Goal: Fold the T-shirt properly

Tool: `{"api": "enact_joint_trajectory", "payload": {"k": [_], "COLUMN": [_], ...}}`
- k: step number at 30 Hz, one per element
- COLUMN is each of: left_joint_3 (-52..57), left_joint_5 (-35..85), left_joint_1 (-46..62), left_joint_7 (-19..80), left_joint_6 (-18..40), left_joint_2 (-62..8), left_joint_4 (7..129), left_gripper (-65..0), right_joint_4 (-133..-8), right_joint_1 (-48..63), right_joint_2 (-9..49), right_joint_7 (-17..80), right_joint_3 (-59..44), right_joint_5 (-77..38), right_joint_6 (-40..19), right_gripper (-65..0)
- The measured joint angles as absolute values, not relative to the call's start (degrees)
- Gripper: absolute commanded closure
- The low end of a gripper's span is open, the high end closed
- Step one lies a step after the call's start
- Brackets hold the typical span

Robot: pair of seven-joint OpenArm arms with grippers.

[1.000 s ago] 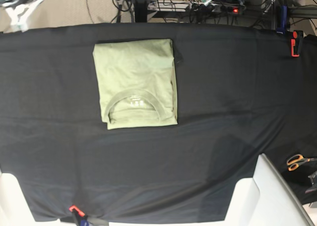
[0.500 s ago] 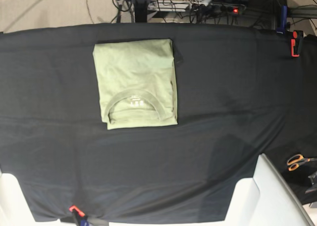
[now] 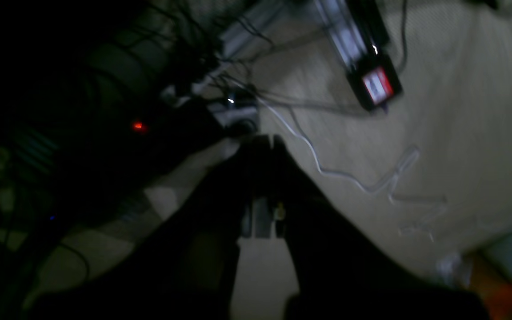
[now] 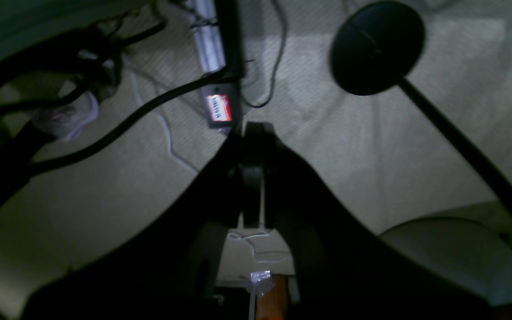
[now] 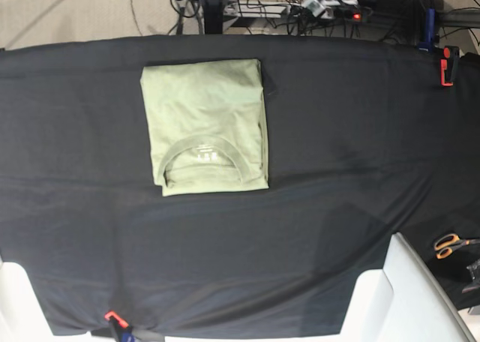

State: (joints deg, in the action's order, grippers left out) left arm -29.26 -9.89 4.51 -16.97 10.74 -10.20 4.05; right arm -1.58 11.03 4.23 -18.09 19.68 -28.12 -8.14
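Note:
The pale sage-green T-shirt [image 5: 206, 126] lies folded into a neat rectangle on the black table cloth [image 5: 337, 154], left of the middle, collar and neck label toward the near edge. Neither gripper is near it. My left gripper [image 3: 267, 141] has its dark fingers closed together with nothing between them, and hangs over the beige floor and cables beyond the table. My right gripper [image 4: 256, 130] is also shut and empty above the floor. In the base view only small bits of the arms show at the top edge.
Orange-handled scissors [image 5: 448, 244] lie at the right edge. Red clamps [image 5: 447, 66] [image 5: 112, 316] pin the cloth. White arm bases [image 5: 390, 297] stand at the near corners. A power strip with a red light [image 5: 357, 15] and cables lie on the floor behind.
The blurred arm seen at the top left a second ago has drawn back almost out of the base view. The arm part at the top right has shifted a little. The T-shirt has not moved.

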Motion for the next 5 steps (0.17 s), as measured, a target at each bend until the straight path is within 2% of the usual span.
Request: {"api": "enact_joint_trajectory", "payload": {"k": [5], "left_joint_3": [-32.91], "left_joint_5": [-10.02], "left_joint_1": [3.14], "left_joint_7": [-16.97], "left_joint_6": [11.25], "left_joint_2": [-10.02], "left_joint_4": [3.84], "left_gripper": [0.0], "right_joint_4": [-1.48], "right_joint_1": [11.05], "right_joint_2": [5.02], "right_joint_7": [-18.41], "right_joint_3": [19.11], "right_joint_5": [-28.1], "right_joint_6": [-7.6], "right_gripper": [-0.8]}}
